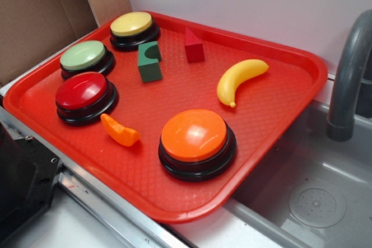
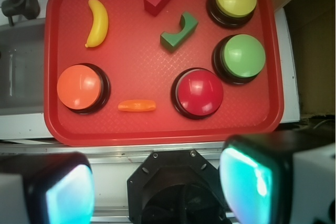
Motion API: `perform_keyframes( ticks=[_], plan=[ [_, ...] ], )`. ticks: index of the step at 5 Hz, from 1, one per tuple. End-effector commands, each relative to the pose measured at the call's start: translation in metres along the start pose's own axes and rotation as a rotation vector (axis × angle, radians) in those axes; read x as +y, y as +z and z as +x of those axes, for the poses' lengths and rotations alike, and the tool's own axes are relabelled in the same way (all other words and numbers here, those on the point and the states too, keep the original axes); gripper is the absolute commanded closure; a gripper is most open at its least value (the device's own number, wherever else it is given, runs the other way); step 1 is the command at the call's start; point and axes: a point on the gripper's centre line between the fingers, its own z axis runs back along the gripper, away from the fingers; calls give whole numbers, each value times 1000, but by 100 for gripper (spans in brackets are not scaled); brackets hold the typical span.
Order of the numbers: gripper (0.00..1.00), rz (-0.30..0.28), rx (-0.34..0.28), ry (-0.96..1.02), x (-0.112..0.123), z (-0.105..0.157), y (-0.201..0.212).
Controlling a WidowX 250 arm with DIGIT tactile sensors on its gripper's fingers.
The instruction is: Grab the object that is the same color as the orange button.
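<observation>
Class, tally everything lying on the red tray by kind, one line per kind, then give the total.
Push buttons: 4 (orange button, red, green, yellow)
Blocks: 2 (green, red)
Banana: 1
Small orange piece: 1
Total: 8

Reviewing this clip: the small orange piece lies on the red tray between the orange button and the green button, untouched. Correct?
Not quite. The small orange piece lies between the orange button and the red button, not the green one. The wrist view shows it. It is on the red tray, untouched.
</observation>
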Motion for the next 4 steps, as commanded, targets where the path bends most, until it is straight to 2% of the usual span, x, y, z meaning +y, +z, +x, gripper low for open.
perform_keyframes(
  ticks=[1,2,4],
  plan=[
    [0,0,0,0,0,0,0],
    [0,-45,28,-245,-11,7,-14],
    [0,-76,72,-743,-36,17,-63]
  ],
)
